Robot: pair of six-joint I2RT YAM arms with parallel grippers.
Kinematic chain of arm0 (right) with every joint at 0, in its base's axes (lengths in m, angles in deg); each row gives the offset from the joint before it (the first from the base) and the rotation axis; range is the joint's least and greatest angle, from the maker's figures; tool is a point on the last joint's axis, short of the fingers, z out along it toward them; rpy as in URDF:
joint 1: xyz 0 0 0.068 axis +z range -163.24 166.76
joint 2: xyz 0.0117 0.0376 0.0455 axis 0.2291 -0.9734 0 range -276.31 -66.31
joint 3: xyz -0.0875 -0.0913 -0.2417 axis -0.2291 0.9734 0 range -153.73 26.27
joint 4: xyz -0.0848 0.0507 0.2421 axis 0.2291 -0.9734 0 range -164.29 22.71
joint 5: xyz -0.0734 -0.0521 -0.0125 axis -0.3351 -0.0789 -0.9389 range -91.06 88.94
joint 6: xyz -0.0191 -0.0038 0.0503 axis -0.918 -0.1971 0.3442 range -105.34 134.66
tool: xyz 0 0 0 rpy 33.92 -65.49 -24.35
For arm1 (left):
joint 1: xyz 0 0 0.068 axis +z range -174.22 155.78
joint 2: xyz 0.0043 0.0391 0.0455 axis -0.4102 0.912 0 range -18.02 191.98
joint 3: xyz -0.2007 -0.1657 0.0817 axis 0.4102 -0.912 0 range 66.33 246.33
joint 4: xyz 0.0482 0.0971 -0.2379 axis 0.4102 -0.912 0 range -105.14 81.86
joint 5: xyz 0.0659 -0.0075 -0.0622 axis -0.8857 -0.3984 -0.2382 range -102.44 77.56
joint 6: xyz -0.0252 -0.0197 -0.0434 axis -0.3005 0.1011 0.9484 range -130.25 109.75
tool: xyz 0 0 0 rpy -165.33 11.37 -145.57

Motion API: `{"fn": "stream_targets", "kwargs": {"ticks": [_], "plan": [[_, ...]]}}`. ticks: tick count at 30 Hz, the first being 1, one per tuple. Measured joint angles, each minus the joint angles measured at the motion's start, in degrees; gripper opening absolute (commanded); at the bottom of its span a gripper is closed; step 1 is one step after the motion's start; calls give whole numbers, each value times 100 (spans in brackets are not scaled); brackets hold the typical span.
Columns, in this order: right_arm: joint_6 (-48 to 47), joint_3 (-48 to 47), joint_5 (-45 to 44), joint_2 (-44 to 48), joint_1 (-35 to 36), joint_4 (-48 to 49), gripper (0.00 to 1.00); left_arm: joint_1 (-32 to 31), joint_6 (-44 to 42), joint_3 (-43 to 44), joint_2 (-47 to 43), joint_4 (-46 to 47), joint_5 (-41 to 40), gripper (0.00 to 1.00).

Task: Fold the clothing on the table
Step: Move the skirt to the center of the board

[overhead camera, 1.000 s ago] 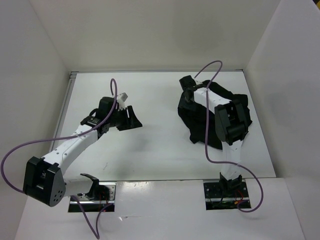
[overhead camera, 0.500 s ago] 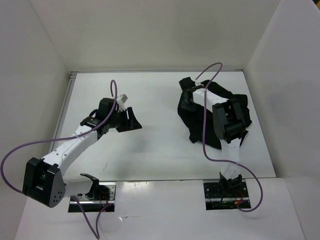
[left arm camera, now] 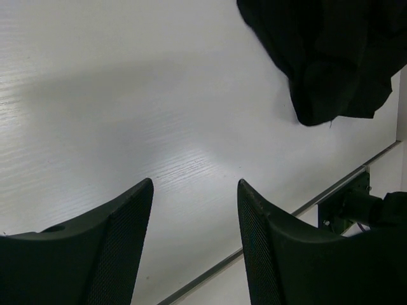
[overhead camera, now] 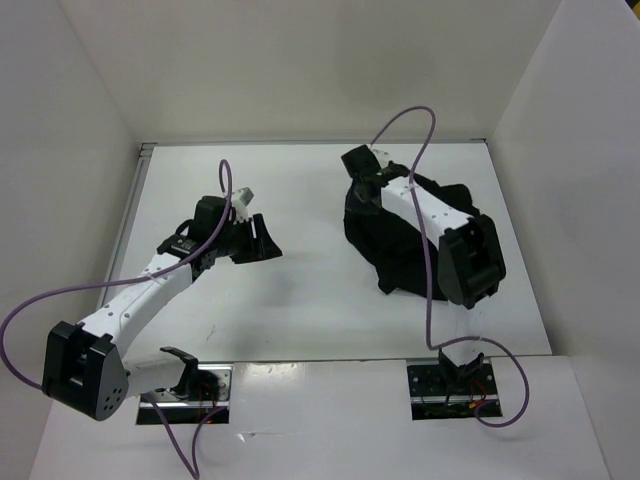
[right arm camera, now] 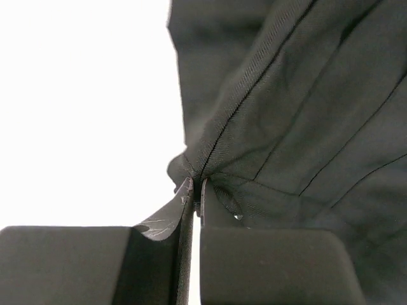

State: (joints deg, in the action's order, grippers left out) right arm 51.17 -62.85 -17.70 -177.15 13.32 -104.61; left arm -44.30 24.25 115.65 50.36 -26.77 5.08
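Observation:
The clothing [overhead camera: 392, 252] is a crumpled black heap on the right half of the white table [overhead camera: 310, 290]. My right gripper [overhead camera: 357, 193] is at the heap's far left edge, shut on a pinch of fabric. In the right wrist view its fingertips [right arm camera: 196, 186] are pressed together on a stitched seam of the clothing [right arm camera: 299, 114], which rises from them in folds. My left gripper [overhead camera: 266, 240] hovers open over bare table left of centre, apart from the garment. The left wrist view shows the left gripper [left arm camera: 194, 184] empty, with the clothing [left arm camera: 331, 57] at the top right.
White walls [overhead camera: 80, 150] close in the table on three sides. A metal strip [left arm camera: 343, 181] and a black mount [left arm camera: 359, 206] mark the near edge. Purple cables [overhead camera: 415, 125] loop above both arms. The right arm's elbow [overhead camera: 470, 262] lies over the heap's right part.
My right gripper has shut on the clothing's left edge and shifted left and farther away, pulling the heap slightly with it. The left arm has hardly moved.

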Motion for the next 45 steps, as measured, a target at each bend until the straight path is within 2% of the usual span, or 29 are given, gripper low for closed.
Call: {"fn": "stream_targets", "kwargs": {"ticks": [6, 9, 13, 17, 21, 27, 29, 30, 32, 35, 37, 40, 45], "plan": [[-254, -350, 817, 791, 831, -179, 0, 52, 26, -68, -221, 0, -114, 64], [-304, -369, 1023, 820, 907, -188, 0, 107, 42, -111, -483, 22, -129, 65], [-354, -654, 802, 787, 872, -474, 0, 127, 55, -138, -669, 33, -144, 65], [-557, -1768, 459, 518, 866, -737, 0, 127, 76, -199, -691, 20, -149, 65], [-804, -3294, 557, -240, 848, -942, 0, 129, 192, -262, -826, -9, -199, 65], [-1104, -4878, 1517, -1484, 831, -990, 0, 144, 321, -282, -1132, 0, -264, 67], [-1185, -5849, 1823, -1958, 831, -1228, 0, 164, 334, -284, -1143, 7, -271, 67], [-1200, -6763, 1952, -2321, 826, -1423, 0, 168, 341, -284, -1143, 4, -273, 67], [-1182, -7639, 2203, -2472, 754, -1425, 0, 168, 348, -289, -1143, 7, -278, 67], [-1078, -8284, 2479, -2304, 608, -1401, 0, 168, 352, -339, -1143, 26, -280, 67], [-1025, -8358, 2590, -1961, 400, -1397, 0, 168, 365, -396, -1143, 20, -284, 67], [-1023, -7858, 2531, -1316, 116, -1403, 0, 168, 380, -444, -1139, 31, -289, 67], [-1132, -6137, 1729, -428, -55, -1744, 0, 168, 472, -461, -990, 111, -280, 67]]}}
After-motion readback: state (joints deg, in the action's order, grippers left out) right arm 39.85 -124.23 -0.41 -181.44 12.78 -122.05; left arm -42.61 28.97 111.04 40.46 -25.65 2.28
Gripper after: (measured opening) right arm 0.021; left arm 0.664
